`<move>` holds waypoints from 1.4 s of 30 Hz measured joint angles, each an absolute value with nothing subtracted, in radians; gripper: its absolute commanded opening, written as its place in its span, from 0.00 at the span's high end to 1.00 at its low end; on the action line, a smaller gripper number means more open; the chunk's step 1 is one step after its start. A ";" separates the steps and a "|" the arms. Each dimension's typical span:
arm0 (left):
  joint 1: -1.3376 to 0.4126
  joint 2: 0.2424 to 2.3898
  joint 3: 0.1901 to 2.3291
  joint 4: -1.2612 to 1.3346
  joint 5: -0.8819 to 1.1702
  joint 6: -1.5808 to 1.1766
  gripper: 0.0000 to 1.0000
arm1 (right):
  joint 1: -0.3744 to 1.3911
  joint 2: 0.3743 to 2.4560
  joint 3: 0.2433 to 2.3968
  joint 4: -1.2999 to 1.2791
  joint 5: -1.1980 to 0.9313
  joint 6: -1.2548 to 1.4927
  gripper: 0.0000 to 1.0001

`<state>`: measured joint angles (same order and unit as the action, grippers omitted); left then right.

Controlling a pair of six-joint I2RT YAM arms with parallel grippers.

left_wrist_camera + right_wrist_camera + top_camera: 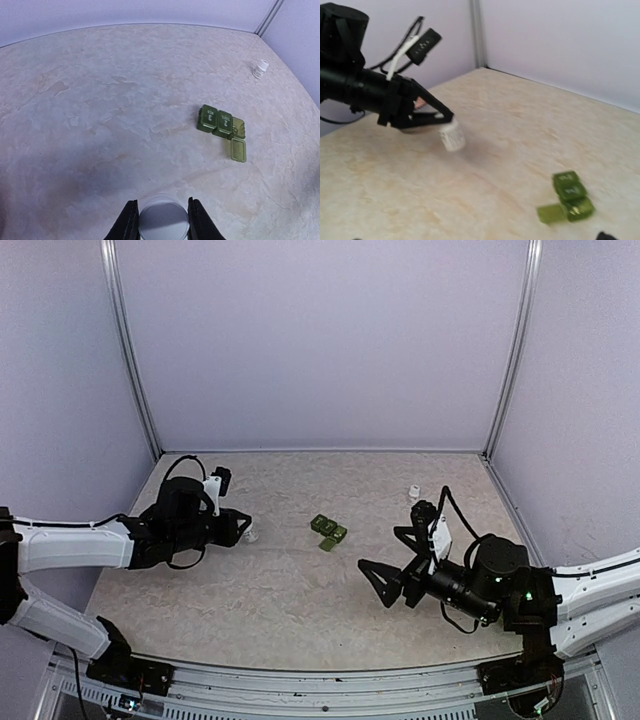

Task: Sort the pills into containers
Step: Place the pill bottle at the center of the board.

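My left gripper [243, 528] is shut on a small white pill bottle [163, 220], held tilted just above the table at centre left. The right wrist view shows that bottle [451, 135] hanging from the left fingers [436, 113]. A green pill organizer [328, 530] lies mid-table with two lids closed and one end lid [238, 150] flipped open. My right gripper [382, 552] stands open to the right of the organizer with nothing between its fingers. No loose pills can be made out.
A second small white bottle [413, 492] stands at the back right, also seen in the left wrist view [260, 68]. Pale walls and metal corner posts [505, 350] close in the marbled table [280, 590] on three sides.
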<state>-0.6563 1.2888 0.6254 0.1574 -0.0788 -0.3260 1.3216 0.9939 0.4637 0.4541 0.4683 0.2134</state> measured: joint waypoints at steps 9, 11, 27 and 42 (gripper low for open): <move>-0.518 1.503 0.689 0.226 -0.088 -0.259 0.85 | 1.319 0.909 0.436 0.362 0.569 0.266 0.00; -0.511 1.539 0.702 0.236 -0.093 -0.251 0.85 | 1.319 0.896 0.433 0.347 0.583 0.276 0.00; -0.467 1.698 0.750 0.316 -0.112 -0.230 0.70 | 1.312 0.903 0.433 0.289 0.628 0.295 0.00; -0.467 1.696 0.756 0.319 -0.117 -0.234 0.20 | 1.242 1.045 0.495 0.278 0.579 0.250 0.00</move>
<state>-0.4671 1.6958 0.7563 0.3191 -0.1165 -0.2340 1.2419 1.0451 0.4953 0.2783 0.5785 0.2501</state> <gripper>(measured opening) 0.732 0.999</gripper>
